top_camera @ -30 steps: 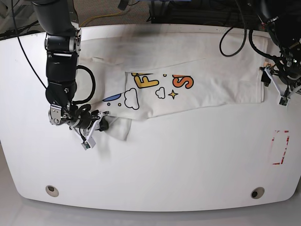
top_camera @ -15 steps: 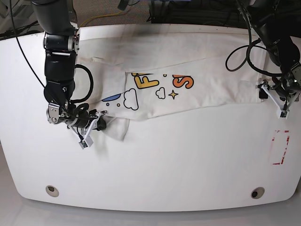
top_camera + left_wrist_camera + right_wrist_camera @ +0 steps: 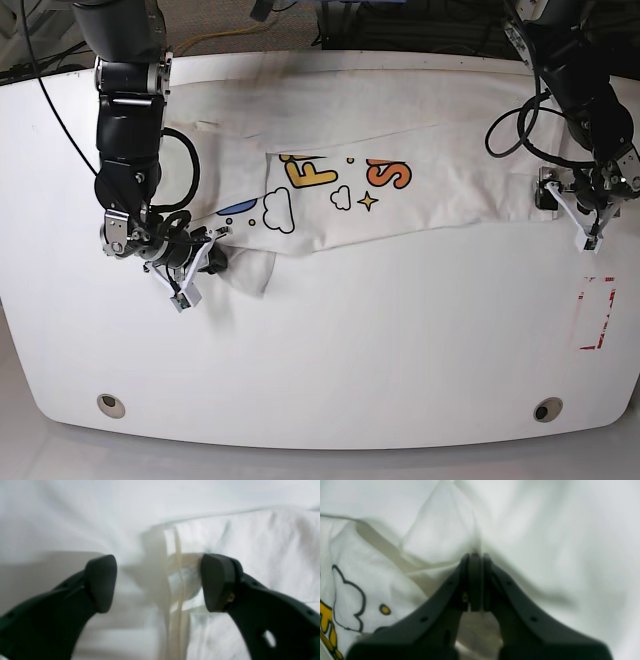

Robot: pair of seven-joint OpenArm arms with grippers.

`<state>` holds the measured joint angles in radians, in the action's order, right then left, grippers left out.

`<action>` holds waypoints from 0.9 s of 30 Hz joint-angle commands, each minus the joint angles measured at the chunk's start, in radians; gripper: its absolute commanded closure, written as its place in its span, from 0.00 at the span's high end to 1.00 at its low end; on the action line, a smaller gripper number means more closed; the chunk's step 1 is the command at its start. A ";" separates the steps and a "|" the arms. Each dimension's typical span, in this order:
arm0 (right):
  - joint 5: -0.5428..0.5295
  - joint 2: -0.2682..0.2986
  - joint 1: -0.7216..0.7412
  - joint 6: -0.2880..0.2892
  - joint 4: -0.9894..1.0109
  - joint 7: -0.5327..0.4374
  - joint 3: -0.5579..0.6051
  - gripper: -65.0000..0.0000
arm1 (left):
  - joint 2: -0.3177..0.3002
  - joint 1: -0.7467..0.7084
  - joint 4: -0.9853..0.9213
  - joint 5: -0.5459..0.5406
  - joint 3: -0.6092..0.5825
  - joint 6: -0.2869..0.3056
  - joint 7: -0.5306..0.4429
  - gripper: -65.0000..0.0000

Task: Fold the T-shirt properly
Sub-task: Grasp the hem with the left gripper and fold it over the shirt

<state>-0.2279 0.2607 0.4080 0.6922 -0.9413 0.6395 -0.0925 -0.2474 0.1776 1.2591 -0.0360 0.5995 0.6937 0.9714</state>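
Note:
The white T-shirt (image 3: 440, 190) lies spread across the table, its colourful lettering and clouds facing up. My right gripper (image 3: 203, 262), on the base view's left, is shut on a bunched corner of the shirt. In the right wrist view its jaws (image 3: 475, 557) pinch a white fold of the T-shirt (image 3: 432, 537) beside a printed cloud. My left gripper (image 3: 566, 212) stands open at the shirt's right edge. In the left wrist view its gripper (image 3: 158, 582) straddles a blurred, layered hem of the T-shirt (image 3: 250, 542), with nothing clamped.
A red tape rectangle (image 3: 597, 312) marks the white table (image 3: 380, 350) at the right. Two round holes (image 3: 111, 405) (image 3: 547, 409) sit near the front edge. Black cables (image 3: 500, 70) hang over the back right corner.
My left gripper has moved left and down to the shirt's right edge. My right gripper has drawn the pinched corner slightly up and back, staying shut.

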 commanded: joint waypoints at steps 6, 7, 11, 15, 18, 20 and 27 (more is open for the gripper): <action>-0.012 0.016 0.027 0.006 -0.022 -0.017 -0.008 0.00 | -0.016 0.007 0.011 0.002 -0.129 0.004 -0.104 0.34; -0.012 0.016 0.029 0.006 -0.023 -0.017 -0.008 0.00 | -0.016 0.007 0.015 0.002 -0.138 0.004 -0.107 0.26; -0.012 0.018 0.030 0.006 -0.048 -0.017 -0.008 0.00 | -0.016 0.007 0.017 0.002 -0.140 0.004 -0.107 0.03; -0.012 0.019 0.025 0.006 -0.124 0.036 -0.010 0.00 | -0.016 0.006 0.054 0.000 -0.138 0.004 -0.108 0.00; -0.012 0.024 0.025 0.006 -0.187 0.087 -0.011 0.00 | -0.016 -0.028 0.127 -0.002 -0.138 0.004 -0.108 0.00; -0.012 0.033 0.019 0.006 -0.242 0.122 -0.011 0.00 | -0.014 -0.048 0.184 -0.002 -0.138 0.004 -0.108 0.00; -0.014 0.036 -0.022 0.006 -0.447 0.250 -0.043 0.00 | 0.003 -0.092 0.294 -0.002 -0.135 0.004 -0.108 0.00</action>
<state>-0.2283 0.2836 0.3676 0.6930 -1.3258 0.8902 -0.1112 -0.2287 0.0830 1.5127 -0.0277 0.4599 0.6975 0.8768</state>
